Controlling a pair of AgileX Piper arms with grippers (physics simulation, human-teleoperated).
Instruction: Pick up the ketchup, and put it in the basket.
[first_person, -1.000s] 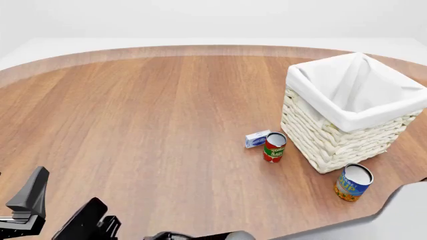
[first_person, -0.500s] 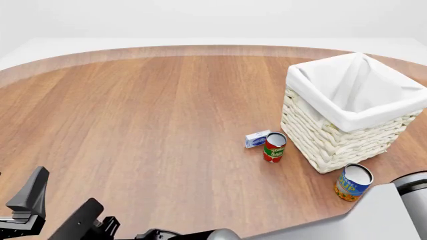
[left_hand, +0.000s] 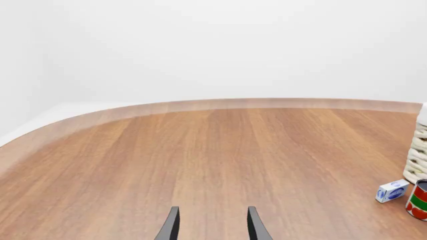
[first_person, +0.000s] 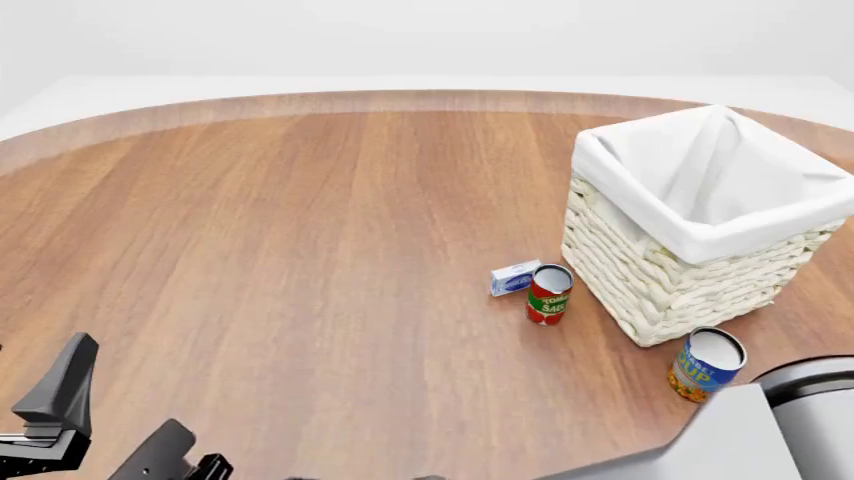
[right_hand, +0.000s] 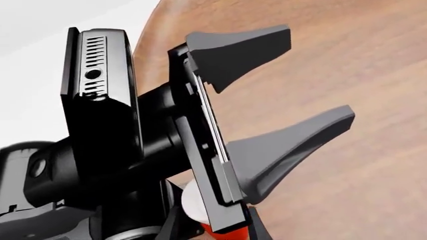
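Jaws of the left gripper (left_hand: 210, 227) stand apart, empty; the right gripper's jaws are spread too. Only the right wrist view shows the ketchup (right_hand: 195, 207), cap and red shoulder, close beside those spread jaws; its axis is hidden.

Your right claw's inner dark finger (first_person: 163, 452) has sunk lower toward the bottom edge of the front view than it sat a second ago, and the rounded black arm section that lay along that edge beside it has dropped out of sight. At the near right corner of the wooden counter (first_person: 307, 250), the big pale grey body of your right arm (first_person: 781, 430) has swung further in.
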